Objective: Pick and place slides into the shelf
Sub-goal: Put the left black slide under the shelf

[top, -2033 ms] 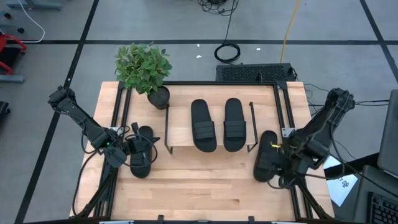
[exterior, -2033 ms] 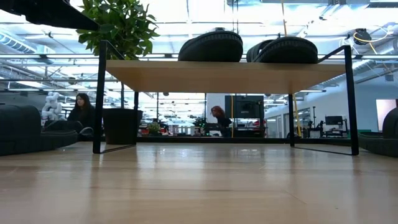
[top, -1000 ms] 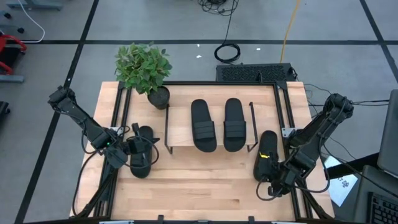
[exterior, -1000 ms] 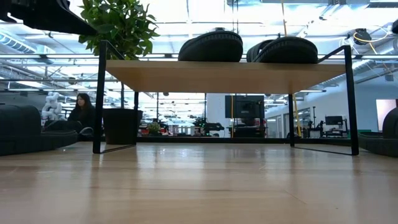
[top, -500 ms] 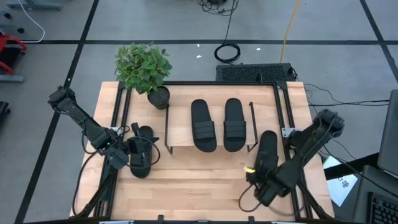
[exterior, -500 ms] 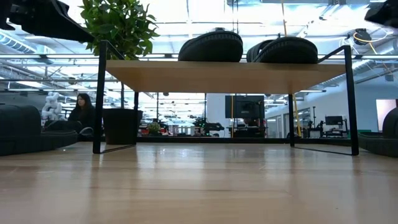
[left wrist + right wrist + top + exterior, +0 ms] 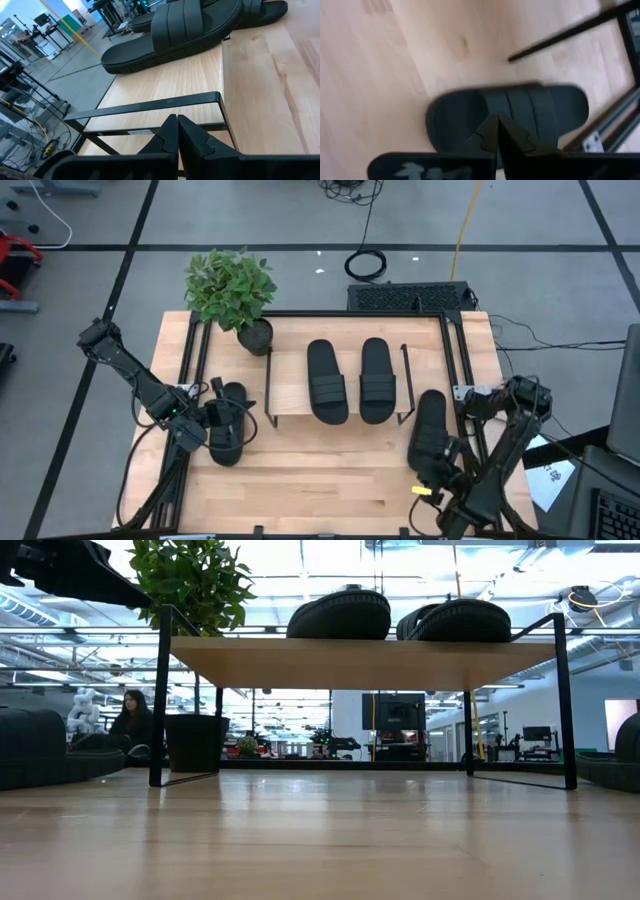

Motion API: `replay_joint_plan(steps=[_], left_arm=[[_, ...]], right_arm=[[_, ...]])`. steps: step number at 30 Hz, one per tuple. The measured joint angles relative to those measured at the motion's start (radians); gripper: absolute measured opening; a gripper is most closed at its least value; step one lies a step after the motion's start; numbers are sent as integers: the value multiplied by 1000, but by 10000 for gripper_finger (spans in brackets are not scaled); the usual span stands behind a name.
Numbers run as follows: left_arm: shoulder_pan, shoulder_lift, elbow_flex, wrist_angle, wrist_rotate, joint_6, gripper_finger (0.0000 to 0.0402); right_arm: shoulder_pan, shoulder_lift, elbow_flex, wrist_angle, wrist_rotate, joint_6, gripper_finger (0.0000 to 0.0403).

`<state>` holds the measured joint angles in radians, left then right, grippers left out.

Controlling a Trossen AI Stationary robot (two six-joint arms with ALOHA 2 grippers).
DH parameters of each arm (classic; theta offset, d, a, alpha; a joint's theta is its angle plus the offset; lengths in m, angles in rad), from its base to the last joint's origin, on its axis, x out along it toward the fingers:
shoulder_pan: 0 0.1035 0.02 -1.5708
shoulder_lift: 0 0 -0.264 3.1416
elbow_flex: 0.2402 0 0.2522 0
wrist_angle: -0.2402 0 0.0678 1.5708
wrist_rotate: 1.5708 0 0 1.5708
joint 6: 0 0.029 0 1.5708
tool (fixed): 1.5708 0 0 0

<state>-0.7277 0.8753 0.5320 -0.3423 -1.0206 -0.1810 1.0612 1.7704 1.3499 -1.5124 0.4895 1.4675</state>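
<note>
Two black slides (image 7: pixel 327 382) (image 7: pixel 376 380) lie side by side, soles down, on the light-wood shelf (image 7: pixel 290 385), which stands on black wire legs mid-table. A third slide (image 7: pixel 227 425) lies on the tabletop left of the shelf. My left gripper (image 7: pixel 212 417) hovers over it, shut and holding nothing; its wrist view looks past the shut fingers (image 7: pixel 177 131) across the shelf. The fourth slide (image 7: pixel 430 435) lies on the tabletop right of the shelf. My right gripper (image 7: pixel 432 490) is raised by its near end, shut and holding nothing, looking down on it (image 7: pixel 510 112).
A potted plant (image 7: pixel 232 288) stands at the table's far left corner beside the shelf. Black frame rails (image 7: pixel 455 350) run along the table's edges. Bare wood (image 7: pixel 320 470) stretches between the shelf and the near edge. A person sits in the room beyond (image 7: pixel 132 720).
My right arm has swung from beside the right-hand slide toward the table's near edge, turning as it went; its gripper now sits past the slide's near end. The left arm and all slides have kept still.
</note>
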Motion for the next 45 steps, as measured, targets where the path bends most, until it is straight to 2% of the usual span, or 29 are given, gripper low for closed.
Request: replay_joint_plan(steps=[6, 11, 16, 21, 27, 31, 35, 42, 45], left_arm=[[0, 0, 0, 1, 11, -8, 8], [0, 0, 0, 1, 34, -10, 18], [0, 0, 0, 0, 34, -7, 15], [0, 0, 0, -3, 35, -7, 2], [0, 0, 0, -5, 36, -6, 13], [0, 0, 0, -6, 36, -6, 20], [0, 1, 0, -6, 36, -12, 21], [0, 2, -23, -4, 36, -13, 21], [0, 2, -48, -3, 36, -14, 21]], right_arm=[[-5, 41, -39, -7, -46, 35, 15], [-16, 44, -39, 55, -97, -4, 88], [-20, 44, -39, 62, -101, -17, 171], [-20, 44, -39, 66, -102, -2, 218], [-20, 57, -100, 103, -135, -18, 225], [-26, 61, -176, 107, -207, -2, 217], [-26, 61, -203, 42, -169, 78, 204], [-37, 61, -216, 12, -80, 91, 186], [-48, 61, -251, 19, -76, 124, 167]])
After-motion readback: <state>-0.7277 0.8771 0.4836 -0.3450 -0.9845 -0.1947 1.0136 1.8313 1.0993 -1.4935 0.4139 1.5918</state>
